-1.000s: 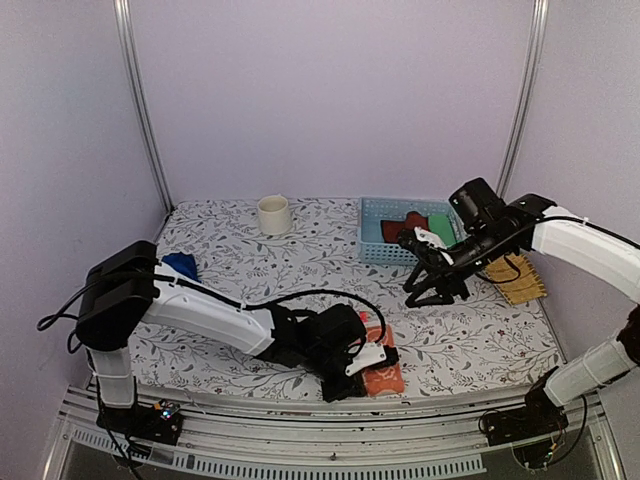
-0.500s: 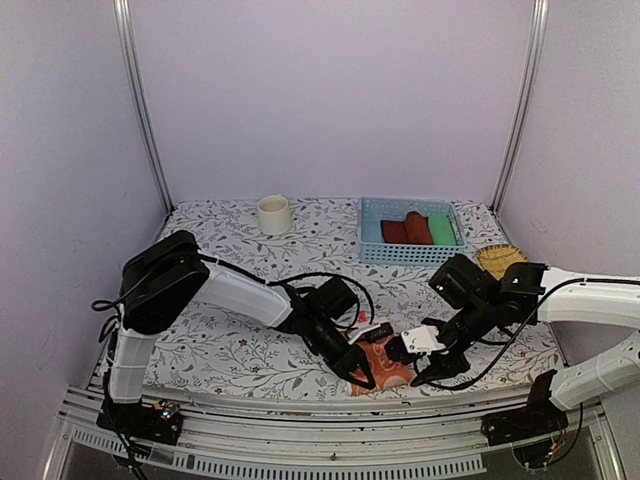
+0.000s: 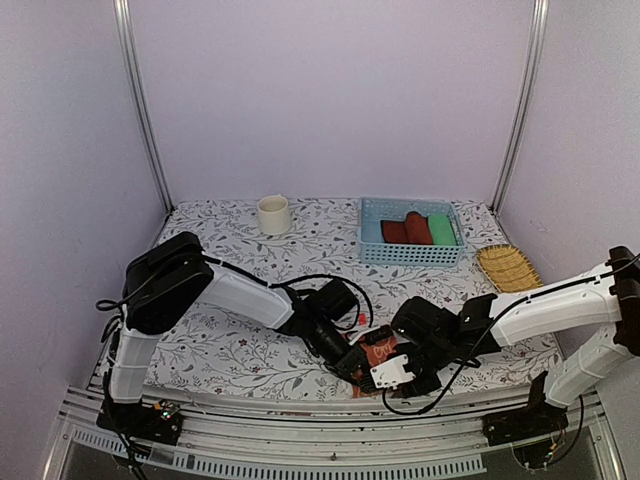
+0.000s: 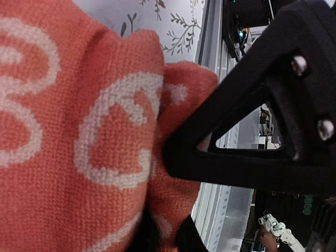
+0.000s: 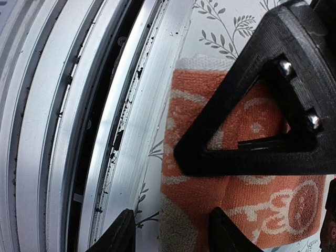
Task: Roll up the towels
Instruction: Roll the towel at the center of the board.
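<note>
On the flower-patterned table (image 3: 240, 350), a cream cup (image 3: 273, 214) stands far back on the left. The left arm reaches low along the near edge, its claw (image 3: 350, 362) at the left side of the orange towel (image 3: 378, 350). In the left wrist view the cloth (image 4: 79, 131) is bunched in folds against one black finger (image 4: 262, 170), with the other finger hidden, so I cannot tell whether this claw is clamped. The towel sits at the table's near edge, between the two claws. The right claw (image 3: 398, 372) meets it from the right. In the right wrist view one finger (image 5: 236, 163) lies over the cloth (image 5: 252, 205) beside the metal rail (image 5: 131, 105), and its opening cannot be told either. Far back, a blue basket (image 3: 410, 258) holds a red roll (image 3: 408, 228) and a green roll (image 3: 441, 228). A woven tray (image 3: 508, 268) lies to its right.
</note>
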